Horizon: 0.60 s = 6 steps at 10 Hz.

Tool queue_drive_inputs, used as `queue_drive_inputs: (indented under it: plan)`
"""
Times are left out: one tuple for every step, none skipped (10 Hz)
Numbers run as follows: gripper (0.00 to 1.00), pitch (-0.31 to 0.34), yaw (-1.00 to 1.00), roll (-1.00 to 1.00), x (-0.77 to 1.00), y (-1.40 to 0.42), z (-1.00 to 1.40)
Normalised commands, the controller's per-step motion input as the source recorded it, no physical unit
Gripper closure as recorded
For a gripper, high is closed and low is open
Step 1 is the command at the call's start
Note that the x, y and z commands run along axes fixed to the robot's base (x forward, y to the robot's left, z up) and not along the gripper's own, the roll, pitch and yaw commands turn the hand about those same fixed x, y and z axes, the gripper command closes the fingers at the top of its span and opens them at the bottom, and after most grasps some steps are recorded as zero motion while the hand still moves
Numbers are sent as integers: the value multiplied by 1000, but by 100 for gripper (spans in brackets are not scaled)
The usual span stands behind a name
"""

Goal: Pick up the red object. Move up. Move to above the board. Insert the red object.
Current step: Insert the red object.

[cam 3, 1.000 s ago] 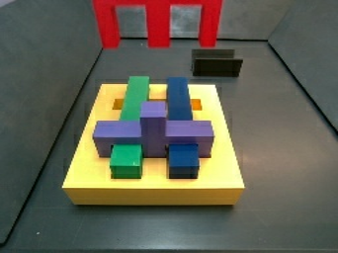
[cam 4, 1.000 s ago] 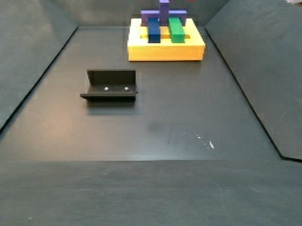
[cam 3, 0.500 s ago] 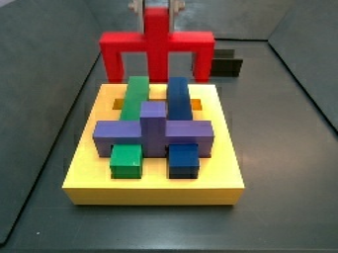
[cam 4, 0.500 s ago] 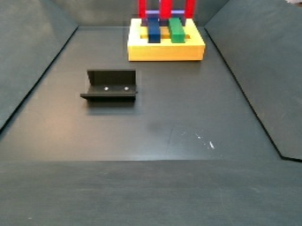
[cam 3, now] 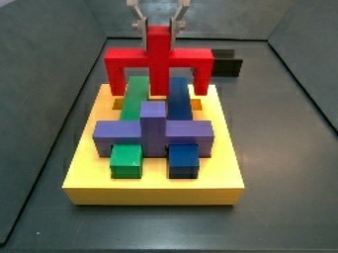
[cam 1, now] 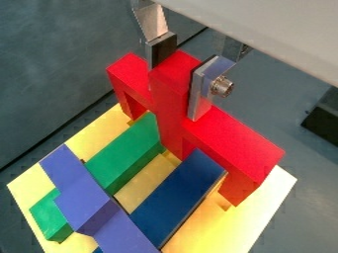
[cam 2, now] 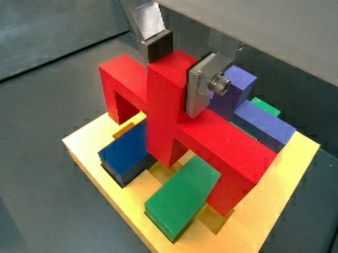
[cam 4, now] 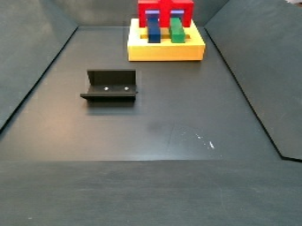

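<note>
My gripper (cam 3: pixel 158 22) is shut on the central stub of the red object (cam 3: pixel 158 59), a red arch with three legs. It holds the arch upright over the far end of the yellow board (cam 3: pixel 152 188). The legs hang on either side of the green block (cam 3: pixel 132 94) and blue block (cam 3: pixel 179 94). I cannot tell whether the legs touch the board. In both wrist views the silver fingers of the gripper (cam 1: pixel 183 71) (cam 2: pixel 179 67) clamp the red object (cam 1: pixel 238 143) (cam 2: pixel 218 148) above the board (cam 1: pixel 258 217) (cam 2: pixel 86 153). In a side view the red object (cam 4: pixel 165 13) stands over the board (cam 4: pixel 165 50).
A purple block (cam 3: pixel 152 128) crosses the green and blue blocks on the board. The dark fixture (cam 4: pixel 109 86) stands on the grey floor away from the board; it also shows behind the red object in a side view (cam 3: pixel 230 65). Dark walls enclose the floor.
The gripper has brought the red object down from high above the board's far end, so that its legs now straddle the green and blue blocks.
</note>
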Motion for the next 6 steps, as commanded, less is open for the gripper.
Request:
queue_drive_inputs:
  plan:
    - [100,0,0,-70,9,0,-171]
    - [100,0,0,-83,9,0,-149]
    - [100,0,0,-86,29,0,-137]
    - [100,0,0,-93,71,0,-111]
    - [100,0,0,-73,23,0,-134]
    - [100,0,0,-51,-11,0,-134]
